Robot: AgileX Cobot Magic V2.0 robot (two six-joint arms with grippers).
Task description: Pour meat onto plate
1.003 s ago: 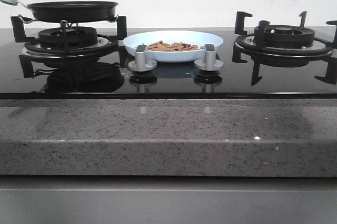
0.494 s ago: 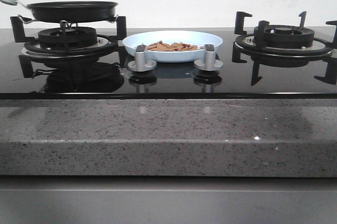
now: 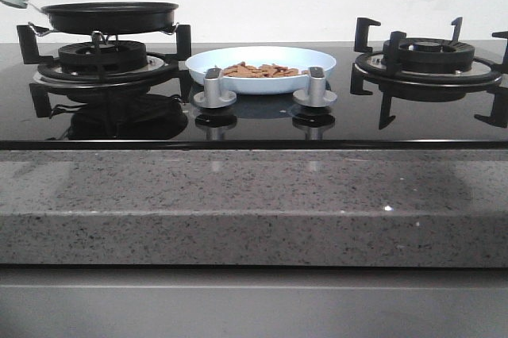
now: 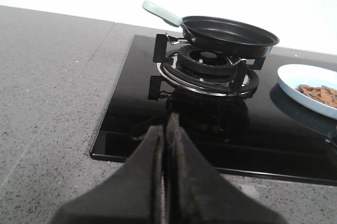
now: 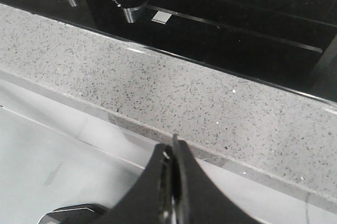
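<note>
Front view shows you the meat (image 3: 260,71) as a low heap of thin orange-brown slices lying in the pale blue plate (image 3: 317,59), which sits on the black hob between the two burners, just behind the knobs. Your left tool (image 4: 167,129) is closed on nothing; your right tool (image 5: 172,153) looks closed too, though its tips are dim.

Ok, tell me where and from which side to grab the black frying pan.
Take the frying pan by its pale green handle, probably with the left end effector. The handle sticks out from the pan's left side, up and clear of the burner grate, while the plate sits on the right. Close across its narrow width.
</note>
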